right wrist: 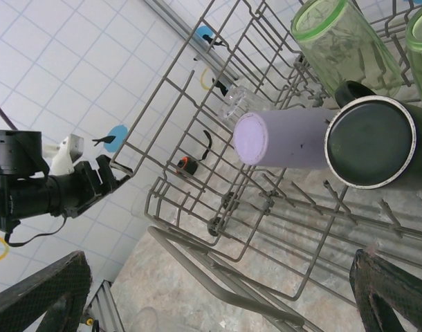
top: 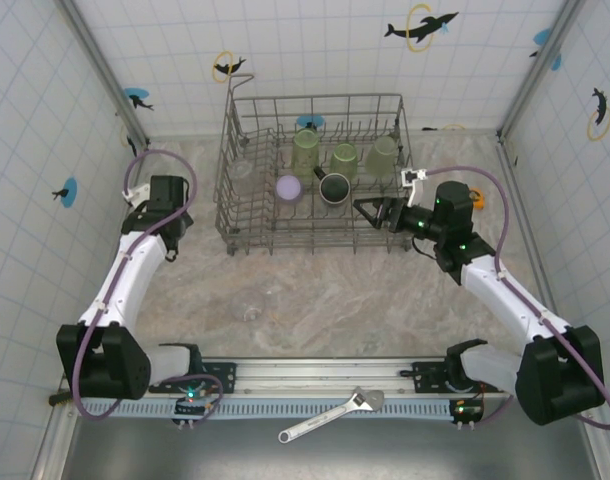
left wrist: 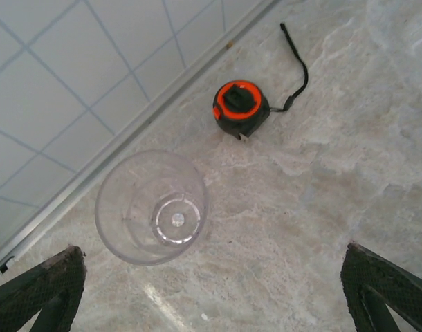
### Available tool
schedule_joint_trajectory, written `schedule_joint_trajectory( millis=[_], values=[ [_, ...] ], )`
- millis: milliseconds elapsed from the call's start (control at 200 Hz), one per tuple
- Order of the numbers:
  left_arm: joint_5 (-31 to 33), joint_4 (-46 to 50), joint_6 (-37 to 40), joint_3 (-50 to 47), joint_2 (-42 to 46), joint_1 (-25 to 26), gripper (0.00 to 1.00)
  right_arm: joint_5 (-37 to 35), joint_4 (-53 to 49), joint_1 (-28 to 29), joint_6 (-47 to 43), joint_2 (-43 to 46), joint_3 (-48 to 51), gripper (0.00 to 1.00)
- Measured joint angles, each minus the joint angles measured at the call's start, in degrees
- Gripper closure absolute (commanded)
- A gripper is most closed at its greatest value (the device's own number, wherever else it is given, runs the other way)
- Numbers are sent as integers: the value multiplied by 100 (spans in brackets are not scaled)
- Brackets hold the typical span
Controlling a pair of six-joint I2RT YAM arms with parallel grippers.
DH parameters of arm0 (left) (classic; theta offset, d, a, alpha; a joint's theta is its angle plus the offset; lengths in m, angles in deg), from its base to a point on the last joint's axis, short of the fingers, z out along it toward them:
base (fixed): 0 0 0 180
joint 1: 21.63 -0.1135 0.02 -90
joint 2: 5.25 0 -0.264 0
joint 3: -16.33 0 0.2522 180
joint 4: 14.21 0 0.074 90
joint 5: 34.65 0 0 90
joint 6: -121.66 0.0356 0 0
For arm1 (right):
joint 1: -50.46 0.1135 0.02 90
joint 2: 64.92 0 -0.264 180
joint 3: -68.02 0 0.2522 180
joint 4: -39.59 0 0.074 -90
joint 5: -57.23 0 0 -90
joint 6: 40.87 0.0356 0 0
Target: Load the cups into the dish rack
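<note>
An orange-and-black tape measure is being shown lying on the marbled counter, close to the tiled wall, its black strap being trailed outward. A silver adjustable wrench is being shown lying slantwise by the near rail.

left gripper — jaws wide | right gripper — wide, seemingly level
</note>
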State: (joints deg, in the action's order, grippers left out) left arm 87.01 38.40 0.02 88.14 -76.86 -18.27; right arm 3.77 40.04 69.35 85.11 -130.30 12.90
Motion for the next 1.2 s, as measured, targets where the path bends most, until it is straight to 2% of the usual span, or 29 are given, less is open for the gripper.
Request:
schedule_joint_trajectory(
  millis=[801,1201],
  values=[
    [-577,-925,181,-756,-476,-739,11,-173,-48,350,90,7,9,1],
    [-704,-1388,251,-776,-986,-828,31,-212,-87,411,98,-133,7,1]
  ],
)
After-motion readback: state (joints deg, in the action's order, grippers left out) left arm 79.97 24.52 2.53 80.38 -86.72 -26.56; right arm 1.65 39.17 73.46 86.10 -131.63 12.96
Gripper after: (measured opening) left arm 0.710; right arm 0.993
